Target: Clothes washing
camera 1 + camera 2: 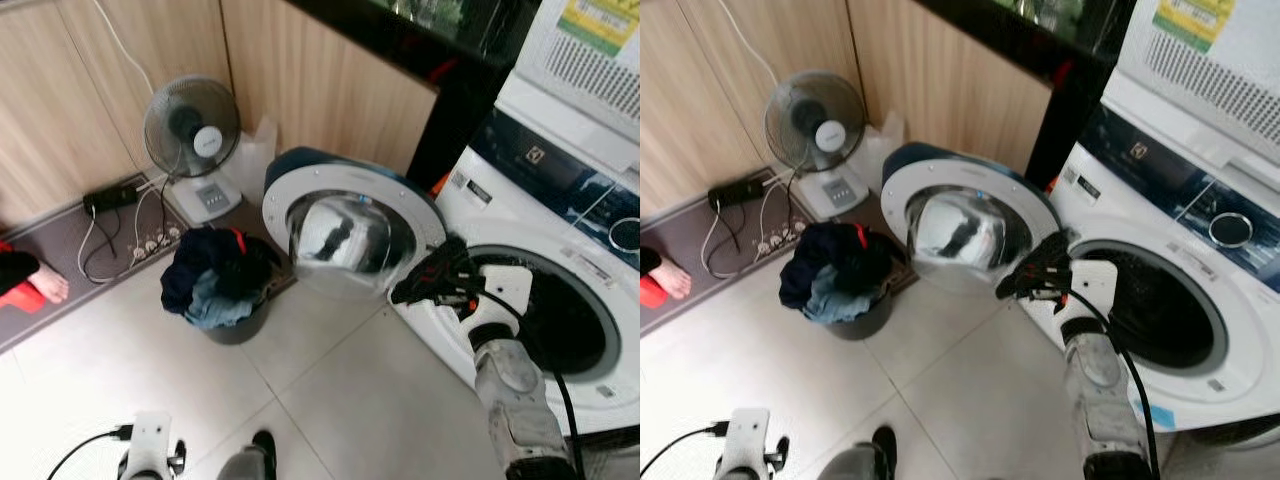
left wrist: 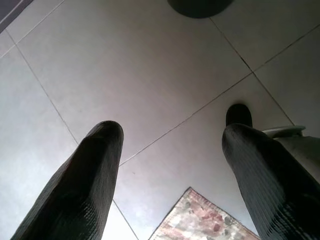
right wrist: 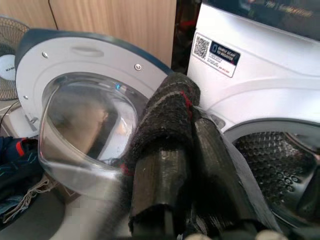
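A: What is nearest?

B: The idle left gripper, fingers apart, hangs over pale floor tiles.

A: And the right?

B: The right gripper is clamped on a dark knitted sock with a red stripe, beside the white front-loading washer's round opening. Carry it past the rim before releasing. The basket of dark clothes stands beyond the open door.
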Controlling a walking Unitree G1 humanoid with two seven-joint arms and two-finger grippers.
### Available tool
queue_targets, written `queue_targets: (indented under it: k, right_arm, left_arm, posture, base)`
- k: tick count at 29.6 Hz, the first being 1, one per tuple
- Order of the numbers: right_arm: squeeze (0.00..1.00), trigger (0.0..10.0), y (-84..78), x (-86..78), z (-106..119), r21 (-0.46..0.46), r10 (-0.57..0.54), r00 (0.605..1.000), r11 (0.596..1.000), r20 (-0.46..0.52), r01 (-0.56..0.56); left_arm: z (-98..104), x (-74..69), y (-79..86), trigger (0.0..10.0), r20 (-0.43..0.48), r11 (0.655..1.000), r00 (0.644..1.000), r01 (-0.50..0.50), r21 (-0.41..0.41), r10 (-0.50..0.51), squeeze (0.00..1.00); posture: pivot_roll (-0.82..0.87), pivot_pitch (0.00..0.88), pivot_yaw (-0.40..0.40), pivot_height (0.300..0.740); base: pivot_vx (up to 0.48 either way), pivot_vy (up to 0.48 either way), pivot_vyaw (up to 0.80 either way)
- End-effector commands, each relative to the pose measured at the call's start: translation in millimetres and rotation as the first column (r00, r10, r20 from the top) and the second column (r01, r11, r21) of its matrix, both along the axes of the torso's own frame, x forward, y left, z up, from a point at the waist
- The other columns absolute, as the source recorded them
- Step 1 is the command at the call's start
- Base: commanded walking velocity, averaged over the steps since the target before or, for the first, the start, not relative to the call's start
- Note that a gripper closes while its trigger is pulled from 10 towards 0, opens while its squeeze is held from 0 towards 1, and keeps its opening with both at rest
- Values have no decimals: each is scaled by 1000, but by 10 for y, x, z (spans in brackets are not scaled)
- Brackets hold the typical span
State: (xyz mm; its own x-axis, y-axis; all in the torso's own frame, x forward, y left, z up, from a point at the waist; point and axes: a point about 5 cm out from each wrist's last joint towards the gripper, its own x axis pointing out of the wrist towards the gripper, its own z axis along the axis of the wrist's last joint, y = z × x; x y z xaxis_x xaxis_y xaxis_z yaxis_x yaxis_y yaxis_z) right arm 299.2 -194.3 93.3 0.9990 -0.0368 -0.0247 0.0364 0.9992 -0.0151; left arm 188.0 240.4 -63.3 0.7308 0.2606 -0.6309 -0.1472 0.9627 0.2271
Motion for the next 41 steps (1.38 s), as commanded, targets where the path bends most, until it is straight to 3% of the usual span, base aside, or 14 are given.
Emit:
queue_targets:
  k: [1, 20, 41]
  right_arm:
    - [0, 10000, -39, -2, 29, 3, -15, 1000, 1000, 11, 15]
    - [0, 10000, -61, -6, 90, 7, -15, 999, 1000, 38, 15]
    - [0, 10000, -57, -12, 76, 1, -9, 999, 1000, 35, 9]
  left_arm:
    - [-65, -105, -8, 10000, -46, 1000, 999, -9, -5, 9, 0]
    - [-76, -163, 33, 10000, -43, 999, 999, -32, -9, 32, 0]
    - [-98, -199, 22, 10000, -62, 1000, 998, -16, -12, 16, 0]
  posture:
    - [109, 213, -54, 740]
    - [104, 244, -62, 740]
    - [98, 186, -65, 740]
  base:
    - [0, 0, 0]
    - [0, 0, 0]
    - [0, 0, 0]
